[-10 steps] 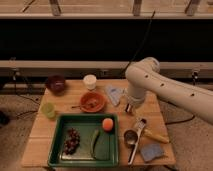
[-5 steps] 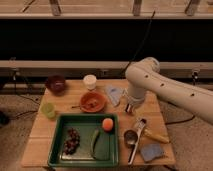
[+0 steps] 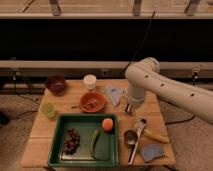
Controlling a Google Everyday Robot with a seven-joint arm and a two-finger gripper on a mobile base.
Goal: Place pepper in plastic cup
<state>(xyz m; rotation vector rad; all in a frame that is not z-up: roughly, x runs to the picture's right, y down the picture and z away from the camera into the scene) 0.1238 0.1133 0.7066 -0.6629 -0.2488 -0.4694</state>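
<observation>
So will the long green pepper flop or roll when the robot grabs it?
Probably not floppy: the pepper holds its curved shape lying in the green tray, so it looks firm. That bend should stop it rolling far. Being slim, it might pivot if pinched off-centre. The gripper hangs over the table, beside the tray.

On the wooden table (image 3: 40,145), a dark maroon bowl (image 3: 56,84) and a white cup (image 3: 90,81) stand at the back, with an orange bowl (image 3: 93,102) in front of them. A pale crumpled cloth (image 3: 114,94) lies just left of the gripper (image 3: 129,108). The green tray (image 3: 80,117) holds dark grapes (image 3: 71,141) and an orange fruit (image 3: 107,124). Metal utensils (image 3: 133,140) and a blue sponge (image 3: 151,152) lie to its right.
</observation>
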